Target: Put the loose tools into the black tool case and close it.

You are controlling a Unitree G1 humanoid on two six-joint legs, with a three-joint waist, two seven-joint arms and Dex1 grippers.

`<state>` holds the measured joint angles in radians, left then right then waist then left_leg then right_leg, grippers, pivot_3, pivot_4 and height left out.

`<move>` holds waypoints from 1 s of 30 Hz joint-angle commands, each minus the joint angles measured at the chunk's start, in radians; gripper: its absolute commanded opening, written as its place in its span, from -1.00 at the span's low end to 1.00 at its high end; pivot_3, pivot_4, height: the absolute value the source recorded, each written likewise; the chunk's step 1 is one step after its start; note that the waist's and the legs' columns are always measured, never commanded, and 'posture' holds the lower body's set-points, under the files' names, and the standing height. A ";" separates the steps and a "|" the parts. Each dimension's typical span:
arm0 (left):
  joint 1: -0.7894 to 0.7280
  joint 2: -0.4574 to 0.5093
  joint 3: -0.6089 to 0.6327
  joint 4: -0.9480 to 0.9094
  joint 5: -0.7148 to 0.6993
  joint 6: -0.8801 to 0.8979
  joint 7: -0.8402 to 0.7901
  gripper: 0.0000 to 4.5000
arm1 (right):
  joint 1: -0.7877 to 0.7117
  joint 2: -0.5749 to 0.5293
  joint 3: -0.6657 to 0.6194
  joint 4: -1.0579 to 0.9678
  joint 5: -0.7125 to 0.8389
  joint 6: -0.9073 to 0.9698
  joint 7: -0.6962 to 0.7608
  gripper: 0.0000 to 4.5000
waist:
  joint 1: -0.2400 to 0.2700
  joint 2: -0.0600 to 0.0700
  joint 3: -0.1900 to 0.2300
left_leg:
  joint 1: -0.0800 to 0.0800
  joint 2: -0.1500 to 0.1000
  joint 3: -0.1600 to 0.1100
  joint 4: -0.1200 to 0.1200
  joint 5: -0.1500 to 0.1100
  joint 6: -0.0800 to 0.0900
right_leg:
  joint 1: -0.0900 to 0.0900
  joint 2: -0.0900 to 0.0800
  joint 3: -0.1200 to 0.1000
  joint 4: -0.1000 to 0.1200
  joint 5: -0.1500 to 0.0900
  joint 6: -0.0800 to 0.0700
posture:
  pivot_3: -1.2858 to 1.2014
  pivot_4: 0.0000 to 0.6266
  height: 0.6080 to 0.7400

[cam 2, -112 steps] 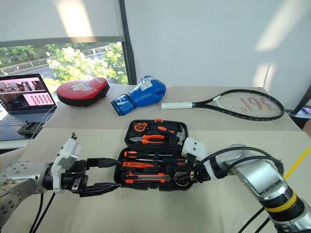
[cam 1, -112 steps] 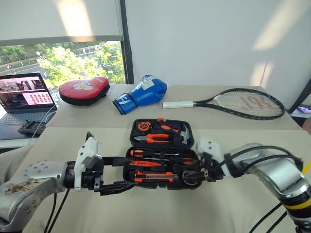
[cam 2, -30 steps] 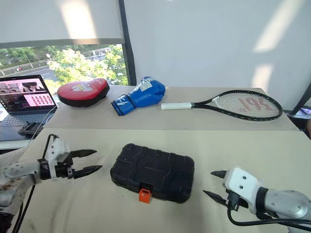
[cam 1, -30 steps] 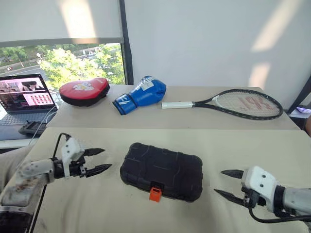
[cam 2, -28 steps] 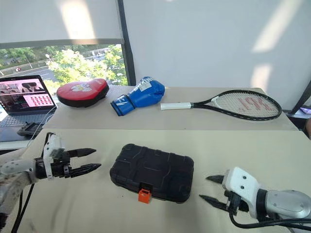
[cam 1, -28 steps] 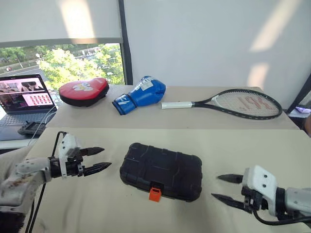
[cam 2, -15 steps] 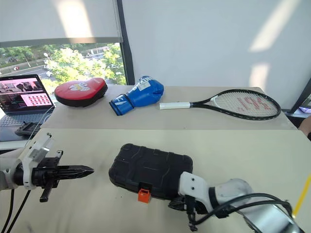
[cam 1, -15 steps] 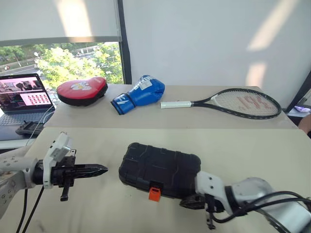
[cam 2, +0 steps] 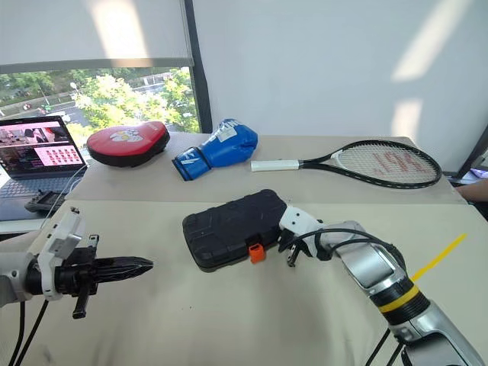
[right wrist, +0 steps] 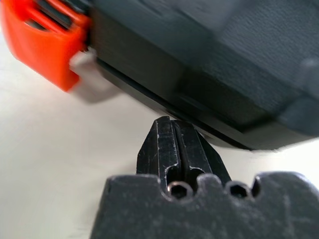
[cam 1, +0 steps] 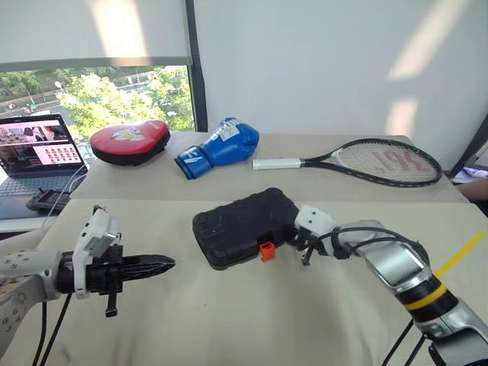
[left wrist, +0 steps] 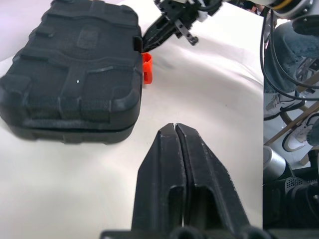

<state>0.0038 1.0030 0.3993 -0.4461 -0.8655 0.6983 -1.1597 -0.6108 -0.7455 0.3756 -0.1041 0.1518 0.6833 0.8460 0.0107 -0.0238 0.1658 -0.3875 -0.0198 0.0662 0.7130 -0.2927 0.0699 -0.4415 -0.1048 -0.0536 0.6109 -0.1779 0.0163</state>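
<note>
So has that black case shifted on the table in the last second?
Yes. The black tool case has slid away from the robot towards the blue boxing glove and swung round, with the right gripper against it.

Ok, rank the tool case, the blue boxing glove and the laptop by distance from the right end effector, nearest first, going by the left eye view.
1. Black tool case: right at the shut right end effector, by the case's front edge.
2. Blue boxing glove: farther back on the table, left of the end effector.
3. Laptop: far left edge, by the window.
</note>
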 commanded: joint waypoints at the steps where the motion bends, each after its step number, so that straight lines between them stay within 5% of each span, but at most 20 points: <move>1: -0.063 -0.009 -0.036 -0.019 -0.003 -0.014 0.016 -0.18 | 0.049 -0.029 -0.131 -0.108 0.085 0.041 0.040 -1.00 | 0.001 0.000 0.000 | -0.001 0.000 0.000 0.000 0.000 0.000 | 0.000 0.000 -0.001 0.000 0.000 0.000 | 0.03 -0.52 1.00; 4: -0.123 -0.035 -0.105 -0.017 0.025 -0.028 0.037 0.36 | 0.139 -0.019 -0.250 -0.214 0.156 0.116 0.003 -1.00 | 0.004 0.000 0.000 | -0.002 0.000 -0.001 0.000 -0.001 0.001 | 0.000 -0.001 -0.002 -0.001 -0.001 0.001 | 0.03 -0.52 1.00; 8: -0.235 -0.102 -0.249 0.014 0.107 -0.062 0.072 0.98 | 0.275 0.034 -0.380 -0.422 0.275 0.271 -0.074 -0.51 | 0.005 0.000 0.000 | -0.002 -0.001 -0.001 0.001 -0.002 0.003 | 0.001 -0.002 -0.002 -0.002 -0.001 0.002 | 0.03 -0.52 1.00; 13: -0.409 -0.232 -0.466 0.152 0.268 -0.125 0.078 1.00 | 0.367 0.190 -0.397 -0.584 0.302 0.403 -0.272 0.22 | 0.006 0.000 0.000 | 0.000 -0.001 -0.001 0.001 -0.001 0.002 | 0.003 -0.002 -0.001 0.000 0.000 0.001 | 0.03 -0.52 1.00; 22: -0.498 -0.310 -0.677 0.480 0.499 -0.320 -0.076 1.00 | 0.397 0.322 -0.250 -0.590 0.189 0.382 -0.497 0.22 | -0.002 0.001 -0.002 | 0.002 0.000 0.000 0.001 0.000 0.001 | 0.002 0.003 0.002 0.002 0.000 0.001 | 0.03 -0.52 1.00; 30: -0.502 -0.312 -0.661 0.496 0.510 -0.329 -0.122 1.00 | 0.386 0.402 -0.201 -0.553 0.168 0.379 -0.565 0.22 | -0.002 0.001 -0.003 | 0.004 -0.001 0.000 0.001 -0.002 0.005 | 0.004 0.002 0.002 0.001 0.000 0.001 | 0.03 -0.52 1.00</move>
<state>-0.5233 0.6791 -0.2320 0.0201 -0.3862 0.3475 -1.2618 -0.2137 -0.3500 0.1772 -0.6485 0.3282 1.0806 0.2955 0.0086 -0.0224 0.1624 -0.3839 -0.0204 0.0662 0.7143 -0.2949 0.0747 -0.4376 -0.1029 -0.0513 0.6120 -0.1779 0.0177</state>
